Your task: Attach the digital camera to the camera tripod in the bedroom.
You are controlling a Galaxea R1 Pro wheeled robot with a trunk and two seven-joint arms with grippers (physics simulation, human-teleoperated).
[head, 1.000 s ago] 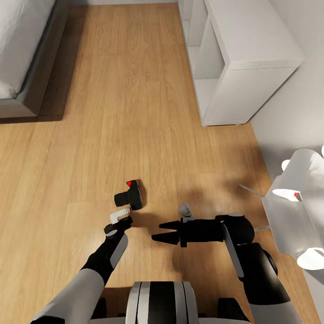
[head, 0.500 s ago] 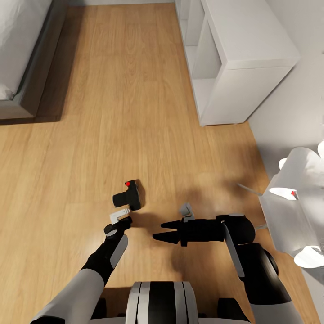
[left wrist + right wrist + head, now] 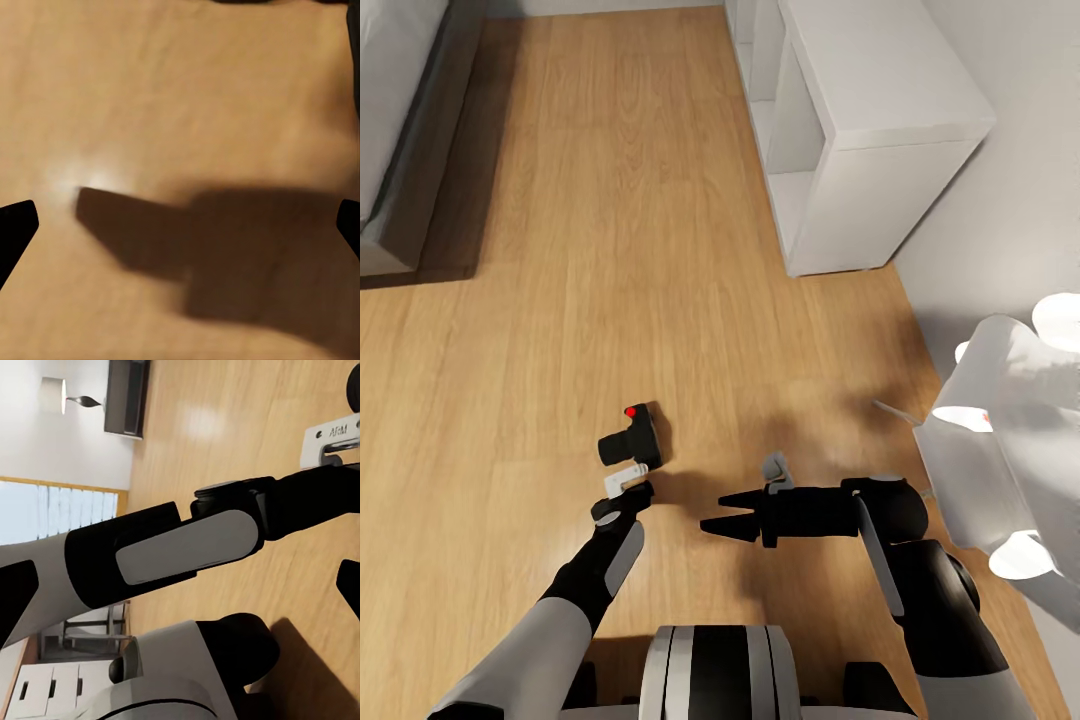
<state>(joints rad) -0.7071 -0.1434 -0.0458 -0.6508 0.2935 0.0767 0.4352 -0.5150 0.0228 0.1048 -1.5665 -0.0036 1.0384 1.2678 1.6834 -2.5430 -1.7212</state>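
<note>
While both arms keep the same pose in the head view as a second ago, the whole scene has slid leftward, so the camera or base has turned rather than the things: the digital camera [image 3: 630, 445] lies on the wood floor [image 3: 560, 300], red button up, now just beyond the left gripper [image 3: 622, 497], where before it sat a little further right and further off. That puts the pickup within close reach, I judge, though no grasp has begun. The left gripper points down at the floor and its fingers cannot be made out from this angle; the right gripper [image 3: 718, 514] reaches toward the left with its two black fingers parted and nothing between them. The white cube shelves [image 3: 860, 130] stand ahead on the right, the grey bed frame [image 3: 405, 215] is cut off at the left edge, and at the right edge a pale folded shape with a thin rod is too unclear to name; I cannot pick out the tripod. In the left wrist view the fingertips [image 3: 15, 229] sit at opposite edges, spread wide over bare floor and a dark shadow. In the right wrist view, fingertips [image 3: 13, 604] likewise stand apart, with the left forearm [image 3: 180, 547] crossing between them and a window, lamp and drawers beyond
</note>
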